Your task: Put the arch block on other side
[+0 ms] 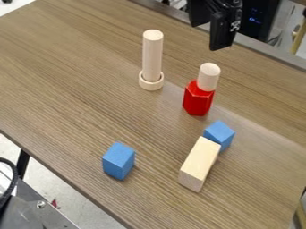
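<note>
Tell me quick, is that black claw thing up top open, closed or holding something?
Gripper: open; nothing visibly held.

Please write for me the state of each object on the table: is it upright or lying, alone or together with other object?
Tall wooden rod: upright, wooden ring around its foot.
Red block: upright, short wooden cylinder standing on top.
Near-left blue block: alone.
Farther blue block: beside the long wooden block's end.
Long wooden block: lying; contact with blue unclear.
</note>
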